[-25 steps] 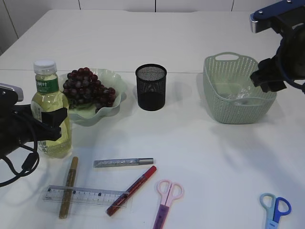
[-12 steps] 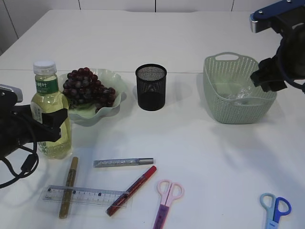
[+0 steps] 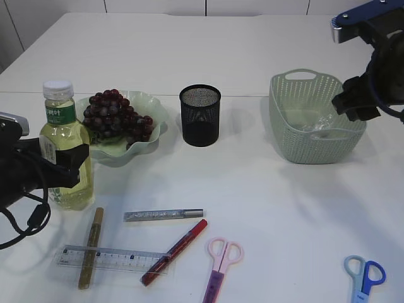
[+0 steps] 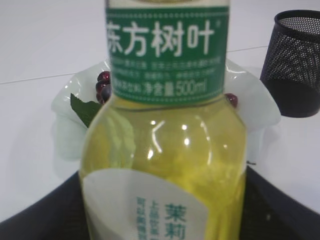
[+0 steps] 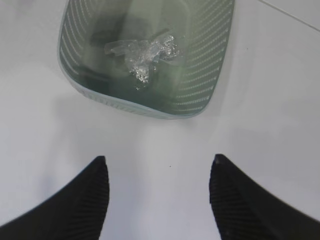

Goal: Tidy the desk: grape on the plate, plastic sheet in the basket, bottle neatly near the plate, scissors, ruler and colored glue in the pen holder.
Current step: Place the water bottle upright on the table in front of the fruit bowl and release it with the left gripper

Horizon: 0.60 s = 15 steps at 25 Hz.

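- exterior: left gripper (image 3: 63,165) around the tea bottle (image 3: 65,151), upright just beside the plate (image 3: 151,107) holding grapes (image 3: 113,117); can't tell if it grips. mesh pen holder (image 3: 200,115) mid-table, basket (image 3: 312,120) on the right, right gripper (image 3: 356,104) above it. glue pens (image 3: 163,214), ruler (image 3: 113,258), pink scissors (image 3: 221,262), blue scissors (image 3: 365,276) lie in front.
- left wrist: bottle fills the frame; grip unclear.
- right wrist: fingers (image 5: 82,200) spread, empty; plastic sheet (image 5: 142,50) in basket.
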{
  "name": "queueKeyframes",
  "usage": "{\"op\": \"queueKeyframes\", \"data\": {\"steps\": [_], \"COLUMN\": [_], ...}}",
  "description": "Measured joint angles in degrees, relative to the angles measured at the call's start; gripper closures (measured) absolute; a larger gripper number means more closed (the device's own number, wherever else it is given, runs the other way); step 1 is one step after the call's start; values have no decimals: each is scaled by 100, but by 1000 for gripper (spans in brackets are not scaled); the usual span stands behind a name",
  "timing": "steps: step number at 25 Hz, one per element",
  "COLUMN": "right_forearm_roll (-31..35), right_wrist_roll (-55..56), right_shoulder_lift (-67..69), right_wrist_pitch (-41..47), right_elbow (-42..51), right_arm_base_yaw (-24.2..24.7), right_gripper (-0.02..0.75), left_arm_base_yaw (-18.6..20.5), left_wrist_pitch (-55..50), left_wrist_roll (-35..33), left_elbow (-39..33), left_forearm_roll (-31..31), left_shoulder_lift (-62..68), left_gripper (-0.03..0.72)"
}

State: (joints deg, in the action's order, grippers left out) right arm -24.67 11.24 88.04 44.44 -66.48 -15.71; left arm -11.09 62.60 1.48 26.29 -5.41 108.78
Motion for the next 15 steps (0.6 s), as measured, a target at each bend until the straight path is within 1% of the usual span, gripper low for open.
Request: {"op": "queueKeyframes", "data": {"steps": [7,15], "right_forearm_roll": [-81,-105], "right_wrist_roll": [0,0], "right_shoulder_lift": [0,0], "right_wrist_pitch": [-11,-11], "right_elbow": [0,0], "right_arm_base_yaw": [0,0], "right_gripper": [242,244], "left_arm_base_yaw": [0,0], "left_wrist_pitch": [21,21], "left_wrist_roll": [-34,-34], "left_elbow": [-21,-21], "left_forearm_roll": [59,106], "left_shoulder_lift": [0,0], "left_gripper": [134,160]}}
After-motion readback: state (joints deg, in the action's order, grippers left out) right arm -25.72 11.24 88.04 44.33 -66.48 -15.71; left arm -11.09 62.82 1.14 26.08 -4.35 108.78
